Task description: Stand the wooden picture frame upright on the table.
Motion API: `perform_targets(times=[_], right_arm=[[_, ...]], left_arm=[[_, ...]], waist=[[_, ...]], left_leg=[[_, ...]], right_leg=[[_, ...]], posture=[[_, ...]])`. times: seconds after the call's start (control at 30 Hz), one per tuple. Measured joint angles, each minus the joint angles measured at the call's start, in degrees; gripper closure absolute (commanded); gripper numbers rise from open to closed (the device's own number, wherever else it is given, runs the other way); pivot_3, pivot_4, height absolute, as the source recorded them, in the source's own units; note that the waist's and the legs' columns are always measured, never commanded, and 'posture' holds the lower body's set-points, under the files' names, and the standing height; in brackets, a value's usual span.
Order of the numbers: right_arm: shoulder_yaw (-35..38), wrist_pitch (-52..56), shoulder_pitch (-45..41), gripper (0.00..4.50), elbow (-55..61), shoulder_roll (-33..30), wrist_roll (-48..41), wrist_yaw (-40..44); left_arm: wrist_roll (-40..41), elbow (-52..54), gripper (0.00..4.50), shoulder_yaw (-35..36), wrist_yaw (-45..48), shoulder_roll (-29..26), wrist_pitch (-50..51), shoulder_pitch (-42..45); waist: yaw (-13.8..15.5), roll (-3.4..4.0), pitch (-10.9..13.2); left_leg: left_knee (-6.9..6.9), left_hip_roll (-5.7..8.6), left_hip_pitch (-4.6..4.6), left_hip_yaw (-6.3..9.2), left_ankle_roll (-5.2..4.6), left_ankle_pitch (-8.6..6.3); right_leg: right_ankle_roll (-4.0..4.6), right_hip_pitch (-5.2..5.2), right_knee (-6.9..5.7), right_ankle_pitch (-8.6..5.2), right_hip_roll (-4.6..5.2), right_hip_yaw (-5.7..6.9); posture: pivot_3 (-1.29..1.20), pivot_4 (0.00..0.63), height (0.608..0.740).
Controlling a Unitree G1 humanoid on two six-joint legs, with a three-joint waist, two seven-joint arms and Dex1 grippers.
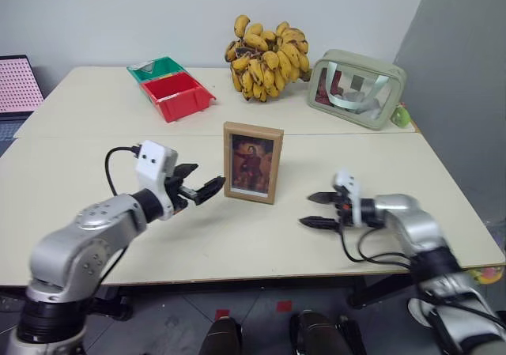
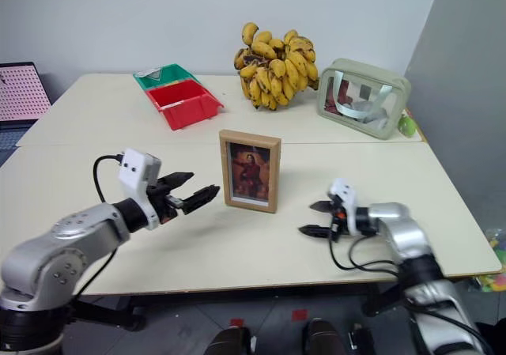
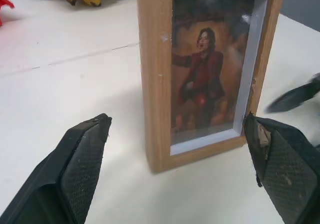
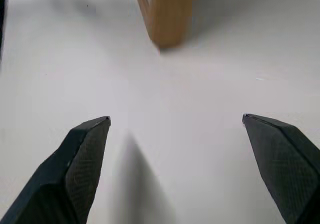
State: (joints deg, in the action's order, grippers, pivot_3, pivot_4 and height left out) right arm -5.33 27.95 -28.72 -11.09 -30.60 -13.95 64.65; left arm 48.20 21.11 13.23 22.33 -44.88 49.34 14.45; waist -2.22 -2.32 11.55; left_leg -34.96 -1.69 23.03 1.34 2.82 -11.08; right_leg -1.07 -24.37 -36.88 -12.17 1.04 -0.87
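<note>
Frame (image 1: 253, 163) upright on the table (image 1: 123, 180), near the middle, just in front of the seam, picture side facing the robot, reddish portrait visible behind the glass. Not touched by any gripper. Left gripper (image 1: 199, 185) just beside the frame on its left side, above the tabletop, fingers spread apart, nothing between them, tips pointing toward the frame's left edge. In the left wrist view, frame (image 3: 207, 74) seen close between the two black fingers (image 3: 82, 156), standing free with its bottom edge on the table. Right gripper (image 1: 319, 210) to the right of the frame and a little nearer to the robot, low over the table, also spread wide and empty, pointing toward the frame but clearly apart from it. In the right wrist view, only the lower corner of the frame (image 4: 167, 14) ahead, bare tabletop between the two fingers (image 4: 80, 164). Farther back on the table: bananas (image 1: 265, 58) in a big bunch near the far edge, red bin (image 1: 178, 94) with green bin (image 1: 156, 69) touching behind it on the left, clear pouch (image 1: 356, 88) with beige border on the right. Laptop (image 1: 17, 86) at the far left edge, beyond the table.
</note>
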Motion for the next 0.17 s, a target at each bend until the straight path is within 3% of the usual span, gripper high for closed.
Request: perform_targets(times=[0.17], right_arm=[[6.71, 22.01, -2.94, 0.04, 22.00, 0.82, -10.10, -9.94]], left_arm=[[4.57, -4.21, 0.00, 4.76, 8.64, -7.90, 5.34, 2.11]], waist=[[-1.22, -0.06, 0.04]], left_leg=[[0.00, -0.14, -0.17, 0.18, 0.02, -0.01]], right_leg=[[0.03, -0.02, -0.05, -0.01, -0.04, 0.23]], posture=[[0.00, 0.150, 0.740]])
